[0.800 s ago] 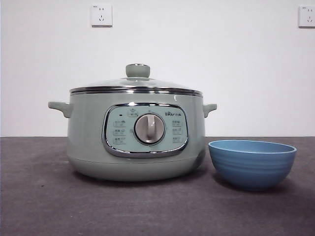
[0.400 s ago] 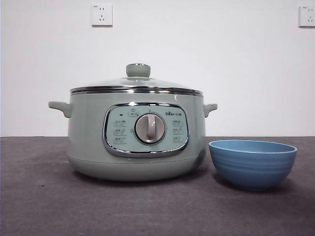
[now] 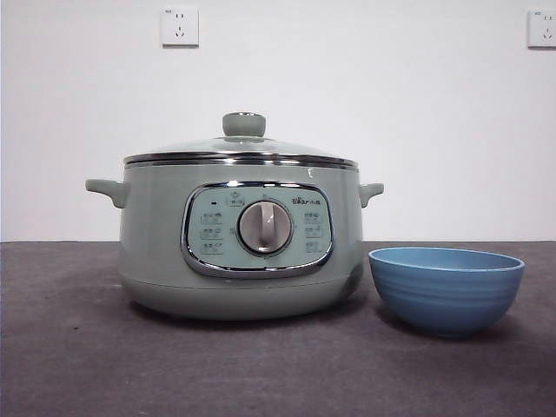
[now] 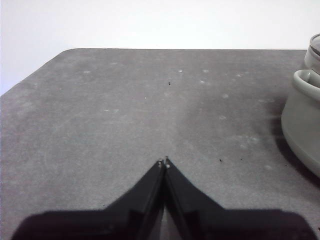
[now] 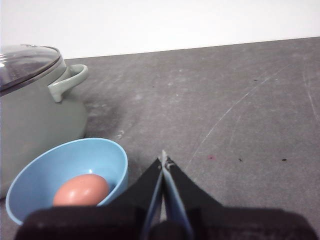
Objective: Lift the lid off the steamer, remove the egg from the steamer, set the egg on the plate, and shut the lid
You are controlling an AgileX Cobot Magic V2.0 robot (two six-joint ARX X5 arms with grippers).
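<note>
The pale green steamer (image 3: 239, 239) stands mid-table with the glass lid (image 3: 241, 148) seated on its rim, knob up. To its right sits the blue plate (image 3: 446, 288), a small deep bowl. In the right wrist view a brown egg (image 5: 81, 190) lies inside the plate (image 5: 102, 155), beside the steamer (image 5: 35, 110) and lid (image 5: 22, 62). My right gripper (image 5: 163, 161) is shut and empty, just beside the plate. My left gripper (image 4: 164, 162) is shut and empty over bare table, off to the steamer's side, where one handle (image 4: 307, 82) shows.
The dark grey table (image 3: 78, 365) runs to a white wall with two sockets (image 3: 179, 26). The table's rounded far corner (image 4: 65, 52) shows in the left wrist view. Neither arm appears in the front view.
</note>
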